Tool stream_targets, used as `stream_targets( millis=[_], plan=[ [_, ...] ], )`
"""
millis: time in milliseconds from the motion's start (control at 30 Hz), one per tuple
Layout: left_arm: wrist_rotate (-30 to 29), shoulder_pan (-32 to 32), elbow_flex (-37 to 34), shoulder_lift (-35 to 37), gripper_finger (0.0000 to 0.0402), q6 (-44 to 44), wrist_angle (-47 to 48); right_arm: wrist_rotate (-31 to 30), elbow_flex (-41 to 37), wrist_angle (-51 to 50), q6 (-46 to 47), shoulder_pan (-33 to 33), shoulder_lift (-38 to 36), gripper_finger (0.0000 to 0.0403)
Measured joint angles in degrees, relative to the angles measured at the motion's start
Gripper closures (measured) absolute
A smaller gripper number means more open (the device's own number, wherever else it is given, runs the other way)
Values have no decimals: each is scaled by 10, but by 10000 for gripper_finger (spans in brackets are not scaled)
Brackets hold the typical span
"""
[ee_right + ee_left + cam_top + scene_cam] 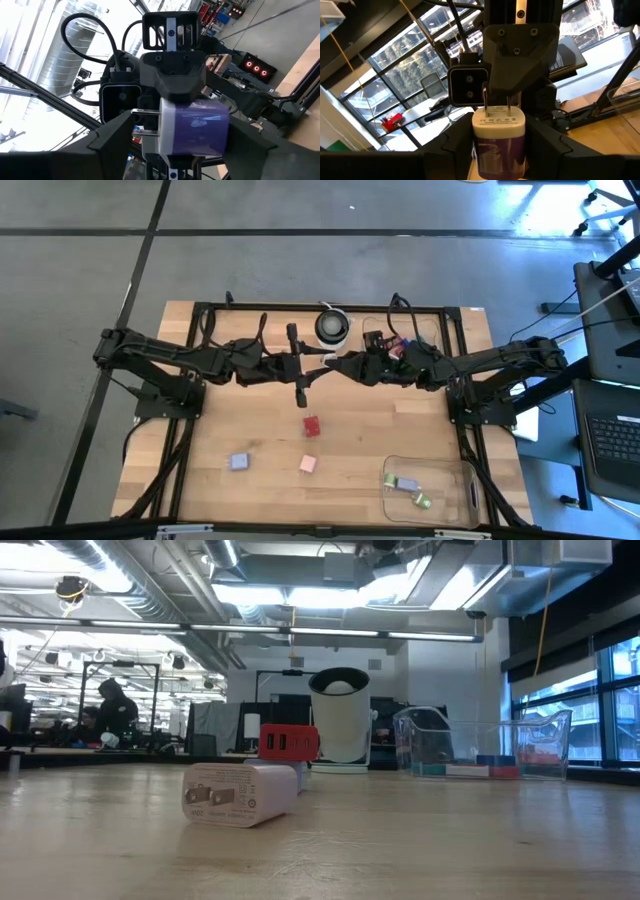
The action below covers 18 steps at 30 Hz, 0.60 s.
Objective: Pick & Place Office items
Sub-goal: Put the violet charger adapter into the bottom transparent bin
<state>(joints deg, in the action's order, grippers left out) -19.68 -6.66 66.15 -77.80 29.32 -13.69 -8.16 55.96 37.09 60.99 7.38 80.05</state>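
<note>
High view: lilac piece (322, 370) hidden between pincers.

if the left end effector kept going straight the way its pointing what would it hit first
The right end effector, most likely. The left end effector is shut on a purple charger and faces the right one head-on, so the charger's prongs would touch first. How wide the gap is, I can't tell.
</note>
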Motion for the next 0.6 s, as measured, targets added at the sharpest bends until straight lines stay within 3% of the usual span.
stream_targets(
  millis=[333,600],
  plan=[
    [12,0,0,0,252,0,1,1,0,0,-1,0,0,156],
    [6,-11,0,0,203,-2,6,7,0,6,-14,-2,-1,159]
  ],
)
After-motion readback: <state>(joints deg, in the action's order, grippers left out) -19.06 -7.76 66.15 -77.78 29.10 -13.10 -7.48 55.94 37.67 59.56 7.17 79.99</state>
